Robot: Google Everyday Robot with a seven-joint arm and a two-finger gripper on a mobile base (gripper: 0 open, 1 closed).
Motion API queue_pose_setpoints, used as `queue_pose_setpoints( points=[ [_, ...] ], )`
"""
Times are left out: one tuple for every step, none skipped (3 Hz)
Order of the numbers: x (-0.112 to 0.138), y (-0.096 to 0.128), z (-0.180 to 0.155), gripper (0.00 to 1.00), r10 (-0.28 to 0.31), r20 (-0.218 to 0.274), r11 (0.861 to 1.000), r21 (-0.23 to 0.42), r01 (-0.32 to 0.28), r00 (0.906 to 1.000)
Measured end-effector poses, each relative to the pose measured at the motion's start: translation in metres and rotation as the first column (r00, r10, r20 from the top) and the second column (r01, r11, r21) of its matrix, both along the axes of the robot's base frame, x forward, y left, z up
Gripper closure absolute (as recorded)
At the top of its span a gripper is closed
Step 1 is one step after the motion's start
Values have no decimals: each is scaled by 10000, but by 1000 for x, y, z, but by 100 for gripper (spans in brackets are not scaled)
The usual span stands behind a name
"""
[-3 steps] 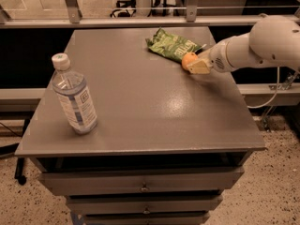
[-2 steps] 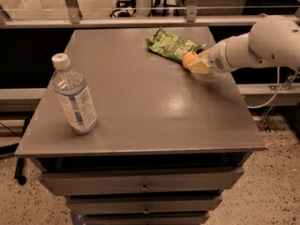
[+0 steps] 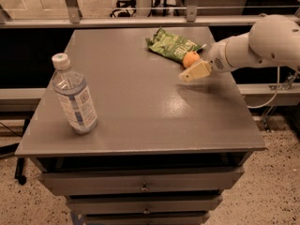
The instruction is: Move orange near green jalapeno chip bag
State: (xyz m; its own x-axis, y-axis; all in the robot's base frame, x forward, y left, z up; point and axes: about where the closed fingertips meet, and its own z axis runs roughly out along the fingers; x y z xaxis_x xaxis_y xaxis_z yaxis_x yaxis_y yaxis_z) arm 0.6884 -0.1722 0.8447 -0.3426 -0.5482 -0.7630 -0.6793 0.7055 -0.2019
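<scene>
The orange [image 3: 190, 59] sits on the grey table [image 3: 140, 107] at the back right, touching the near right edge of the green jalapeno chip bag [image 3: 172, 45]. My gripper [image 3: 198, 60] reaches in from the right on a white arm [image 3: 262, 43]. It is open, with the orange between its fingers. The near cream finger [image 3: 196, 71] lies just below the orange and a little apart from it. The far finger is mostly hidden behind the orange.
A clear water bottle [image 3: 73, 97] with a white cap stands upright at the table's front left. The table has drawers [image 3: 143, 186] below its front edge. A metal rail [image 3: 140, 20] runs behind the table.
The near finger has dropped away from the orange, which now shows as a full round shape resting by the bag. The bottle and bag have not moved.
</scene>
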Motion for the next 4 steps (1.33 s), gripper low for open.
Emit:
queue_pose_setpoints(
  points=[
    [0, 1, 0, 0, 35, -5, 10000, 10, -35, 10000],
    [-12, -11, 17, 0, 68, 339, 9992, 395, -81, 9994],
    [-38, -22, 45, 0, 491, 905, 9887, 1366, -612, 9947],
    [-82, -37, 85, 0, 1419, 1910, 9472, 2587, -1892, 9713]
  ],
)
